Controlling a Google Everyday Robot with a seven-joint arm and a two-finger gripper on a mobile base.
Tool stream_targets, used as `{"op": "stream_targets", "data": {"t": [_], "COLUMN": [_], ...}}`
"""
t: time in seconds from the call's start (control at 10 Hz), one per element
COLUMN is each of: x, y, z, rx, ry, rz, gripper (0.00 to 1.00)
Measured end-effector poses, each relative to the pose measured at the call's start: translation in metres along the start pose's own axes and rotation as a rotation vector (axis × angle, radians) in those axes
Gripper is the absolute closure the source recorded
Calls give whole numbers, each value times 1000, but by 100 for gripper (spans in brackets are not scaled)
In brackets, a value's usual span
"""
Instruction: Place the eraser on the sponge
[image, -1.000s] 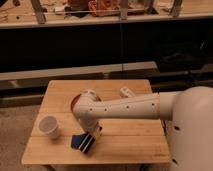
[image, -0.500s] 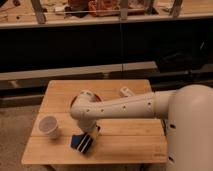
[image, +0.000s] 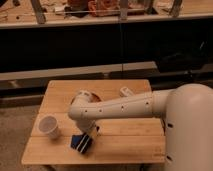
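Observation:
The dark-blue eraser (image: 75, 141) lies near the front edge of the wooden table (image: 125, 145). The black gripper (image: 85, 144) with pale stripes hovers over the eraser's right side and seems to overlap its edge. My gripper (image: 91, 134) points down right above the eraser and is not in contact with it. The white arm (image: 120, 107) reaches in from the right and hides how the gripper lines up with the eraser.
A translucent white cup (image: 49, 126) stands at the table's left. An orange pan (image: 94, 94) shows partly behind the arm's elbow. A small white object (image: 125, 91) lies near the table's back edge. Dark shelving runs behind the table.
The arm's elbow has swung slightly left and the gripper has kept its height. The gripper has shifted a little left, over the eraser.

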Motion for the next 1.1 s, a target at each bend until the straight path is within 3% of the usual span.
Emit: {"op": "stream_targets", "data": {"t": [0.1, 0.3, 0.6, 0.7, 0.8, 1.0, 1.1], "x": [-1, -1, -2, -3, -3, -3, -3], "y": [-1, -2, -4, -4, -4, -5, -5], "z": [0, 0, -1, -1, -1, -2, -2], "rx": [1, 3, 7, 8, 9, 12, 13], "ry": [0, 3, 4, 4, 4, 8, 10], "rz": [-2, -8, -17, -21, -26, -32, -36], "gripper": [54, 55, 35, 33, 35, 51, 51]}}
